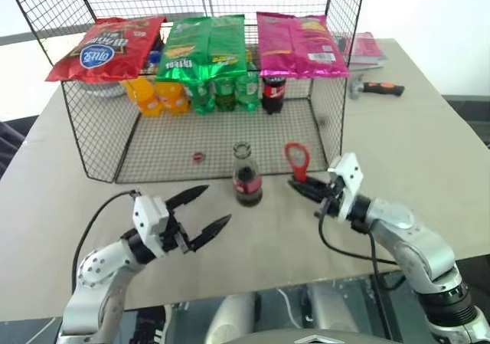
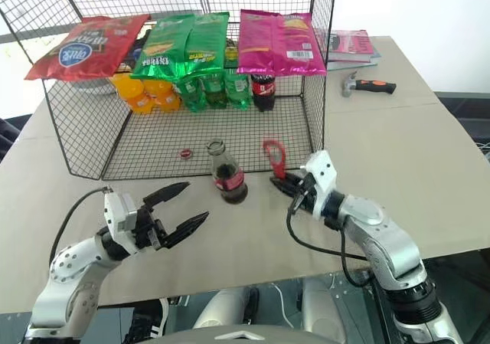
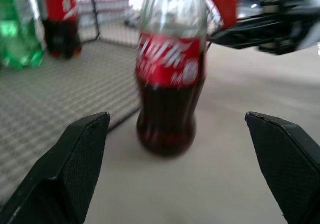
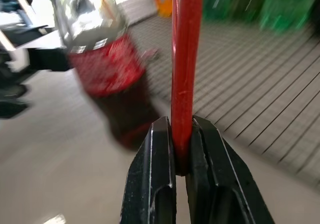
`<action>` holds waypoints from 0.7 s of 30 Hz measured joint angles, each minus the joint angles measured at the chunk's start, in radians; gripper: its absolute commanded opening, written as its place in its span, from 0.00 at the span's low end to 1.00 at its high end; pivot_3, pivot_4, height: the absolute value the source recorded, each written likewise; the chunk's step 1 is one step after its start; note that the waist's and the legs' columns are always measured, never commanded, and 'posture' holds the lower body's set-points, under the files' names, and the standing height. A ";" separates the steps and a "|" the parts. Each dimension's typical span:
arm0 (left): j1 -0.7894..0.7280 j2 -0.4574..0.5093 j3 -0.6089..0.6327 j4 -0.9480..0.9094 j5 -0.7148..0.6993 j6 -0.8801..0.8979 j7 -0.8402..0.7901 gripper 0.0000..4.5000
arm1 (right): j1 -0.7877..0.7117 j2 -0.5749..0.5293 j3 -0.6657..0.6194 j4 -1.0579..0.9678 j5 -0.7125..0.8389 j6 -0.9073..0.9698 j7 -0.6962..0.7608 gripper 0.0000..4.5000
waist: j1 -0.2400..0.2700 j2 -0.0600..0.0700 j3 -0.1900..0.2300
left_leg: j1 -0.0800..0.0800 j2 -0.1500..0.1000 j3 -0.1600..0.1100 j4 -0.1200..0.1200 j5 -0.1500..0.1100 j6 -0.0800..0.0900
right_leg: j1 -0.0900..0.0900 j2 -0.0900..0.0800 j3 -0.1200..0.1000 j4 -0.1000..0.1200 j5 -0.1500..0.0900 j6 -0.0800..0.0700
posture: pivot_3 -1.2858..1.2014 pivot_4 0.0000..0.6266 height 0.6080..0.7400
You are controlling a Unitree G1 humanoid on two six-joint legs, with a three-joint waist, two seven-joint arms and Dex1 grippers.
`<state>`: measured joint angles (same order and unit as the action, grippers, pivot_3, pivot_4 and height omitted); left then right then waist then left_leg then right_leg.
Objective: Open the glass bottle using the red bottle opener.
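The glass bottle [image 1: 246, 177] stands upright on the table just in front of the wire cage, with dark liquid, a red label and a clear neck. My right gripper [image 1: 300, 185] is to its right, shut on the handle of the red bottle opener [image 1: 297, 160]. The opener's ring head points up, level with the bottle's neck and a little apart from it. The right wrist view shows the opener [image 4: 186, 59] edge-on between the shut fingers [image 4: 155, 174]. My left gripper [image 1: 217, 204] is open, near and left of the bottle and not touching it. Its fingers [image 3: 75, 169] frame the bottle [image 3: 169, 84].
A wire cage [image 1: 99, 141] holds soda bottles [image 1: 222, 91] at the back, with snack bags [image 1: 207, 49] on top. A small red cap [image 1: 198, 157] lies on the cage's mesh floor. At the far right are a hammer [image 1: 379, 88] and books [image 1: 364, 47].
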<state>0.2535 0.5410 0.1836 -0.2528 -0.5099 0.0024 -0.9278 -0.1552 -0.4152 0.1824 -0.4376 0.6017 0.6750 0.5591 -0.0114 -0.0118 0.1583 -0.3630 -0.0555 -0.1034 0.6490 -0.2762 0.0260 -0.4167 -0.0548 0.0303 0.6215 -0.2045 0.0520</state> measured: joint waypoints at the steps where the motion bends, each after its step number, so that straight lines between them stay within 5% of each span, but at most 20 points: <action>1: 0.002 0.003 0.000 0.000 0.008 0.013 0.012 1.00 | -0.002 -0.002 -0.003 0.000 0.028 0.053 -0.004 0.28 | 0.000 0.000 0.000 | 0.000 0.000 0.000 0.000 0.000 0.000 | 0.000 0.000 0.000 0.000 0.000 0.000 | 0.52 0.24 1.00; 7: 0.015 0.016 0.001 0.000 0.050 0.051 0.056 1.00 | -0.032 -0.025 -0.046 0.000 0.095 0.204 -0.030 0.94 | 0.001 0.000 0.000 | -0.001 0.000 0.000 0.000 0.000 0.000 | 0.000 0.000 -0.001 -0.002 0.003 0.002 | 0.52 0.24 1.00; 8: 0.018 0.016 0.002 0.000 0.056 0.056 0.060 1.00 | -0.031 -0.035 -0.052 0.000 0.094 0.214 -0.033 0.98 | 0.001 0.000 0.000 | -0.001 0.000 -0.001 0.000 0.000 0.000 | 0.000 0.000 -0.001 -0.002 0.004 0.001 | 0.52 0.24 1.00; 13: 0.031 0.024 0.003 -0.003 0.078 0.072 0.080 1.00 | -0.010 -0.108 -0.069 -0.008 0.060 0.187 -0.009 0.98 | 0.002 0.000 0.001 | -0.003 -0.001 -0.001 0.000 0.000 0.000 | 0.000 0.000 -0.002 -0.004 0.003 0.002 | 0.52 0.24 1.00; 16: 0.077 0.039 0.015 -0.010 0.111 0.070 0.096 1.00 | 0.057 -0.311 -0.025 0.025 -0.227 -0.152 0.076 0.98 | 0.003 0.000 0.002 | -0.004 -0.002 0.000 0.000 -0.001 0.002 | 0.000 -0.002 -0.003 -0.006 0.002 0.005 | 0.52 0.24 1.00; 21: 0.072 0.042 0.033 -0.013 0.118 0.064 0.105 1.00 | 0.043 -0.325 -0.009 0.080 -0.434 -0.485 0.097 0.98 | -0.002 -0.001 0.003 | -0.002 0.003 0.000 0.000 -0.001 0.000 | 0.000 -0.001 -0.003 -0.005 0.002 0.005 | 0.52 0.24 1.00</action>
<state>0.3256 0.5829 0.2168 -0.2655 -0.3922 0.0666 -0.8224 -0.1125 -0.7399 0.1734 -0.3581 0.1681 0.1904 0.6558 -0.0137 -0.0128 0.1612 -0.3654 -0.0525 -0.1034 0.6491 -0.2773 0.0264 -0.4167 -0.0555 0.0278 0.6164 -0.2027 0.0572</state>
